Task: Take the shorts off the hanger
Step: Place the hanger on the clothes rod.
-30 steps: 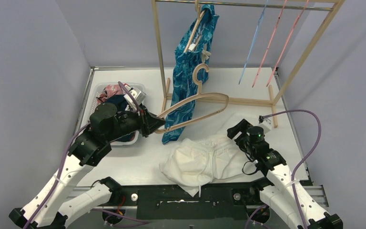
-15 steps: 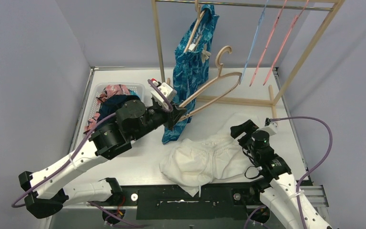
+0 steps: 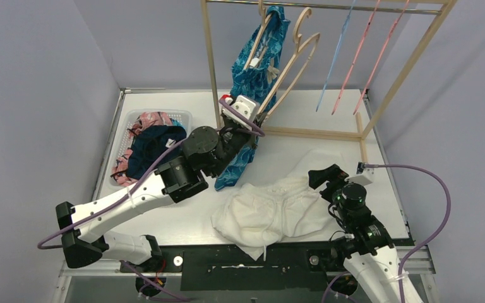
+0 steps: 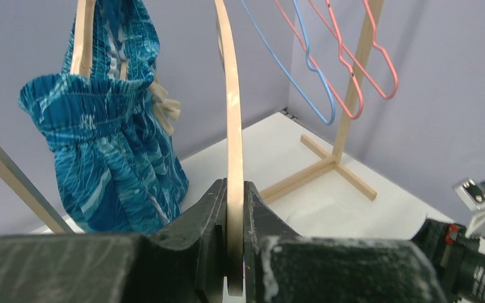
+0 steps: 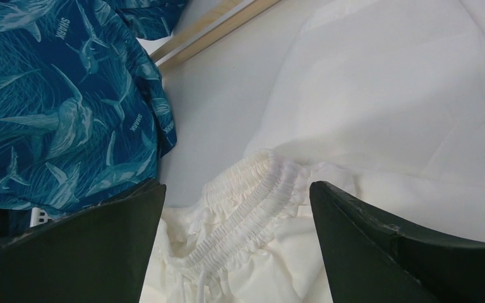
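My left gripper point(image 3: 252, 120) is shut on the lower end of a bare wooden hanger point(image 3: 290, 60) and holds it up near the rack's rail; the wrist view shows the jaws point(image 4: 232, 252) clamped on the wood point(image 4: 232, 126). The blue patterned shorts point(image 3: 249, 88) hang on a second wooden hanger just left of it and also show in the left wrist view point(image 4: 110, 158). The white drawstring shorts point(image 3: 271, 211) lie crumpled on the table. My right gripper point(image 3: 325, 177) is open and empty just above their waistband point(image 5: 259, 196).
A wooden rack point(image 3: 210, 63) stands at the back with blue and pink wire hangers point(image 3: 360, 50) on its rail. A white basket point(image 3: 126, 123) at the left holds navy point(image 3: 155, 142) and pink floral point(image 3: 151, 118) shorts. The rack's base bar point(image 3: 316, 134) lies across the table.
My left arm has swung the bare wooden hanger from low over the table up and to the right, toward the rail. My right gripper has drawn back a little from the white shorts.
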